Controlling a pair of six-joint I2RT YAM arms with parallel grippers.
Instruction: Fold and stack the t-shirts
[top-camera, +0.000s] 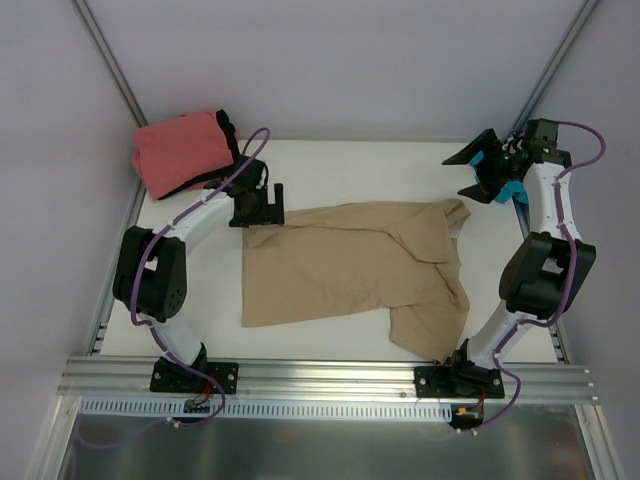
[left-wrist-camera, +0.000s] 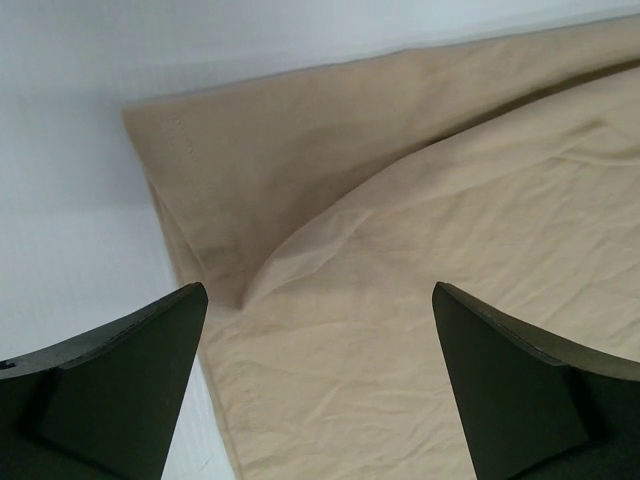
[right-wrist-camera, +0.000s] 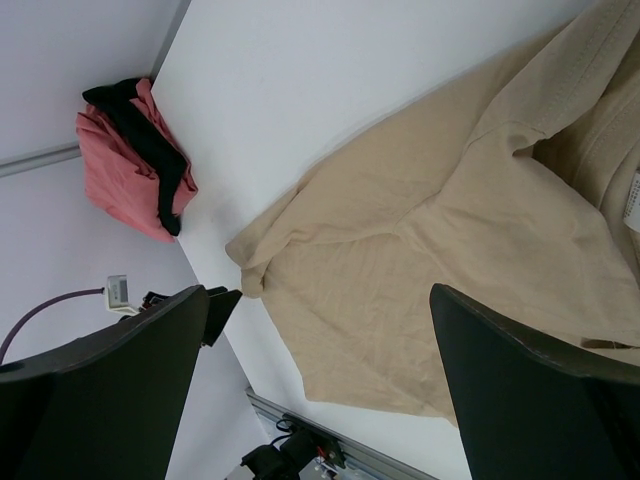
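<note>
Well, saw tan t-shirt (top-camera: 340, 265) sprawled across white table (top-camera: 350, 170), pale walls (top-camera: 330, 60) around; found left gripper (left-wrist-camera: 318, 295) and right gripper (right-wrist-camera: 320, 290) gaping, empty.

Your top view looks down from above and behind the arm bases, far enough off to take in the whole table (top-camera: 340, 170); your left wrist view sits very near the cloth, facing down past its own jaws; the tan t-shirt (left-wrist-camera: 420, 300) fills the gap between them, its hemmed corner just beyond the left jaw; your right wrist view hangs farther back, facing across the table; that shirt lies between its jaws, the coral-pink t-shirt (right-wrist-camera: 105, 170) beyond the left one; all three share the shirt corner by the left gripper (top-camera: 257, 215).
</note>
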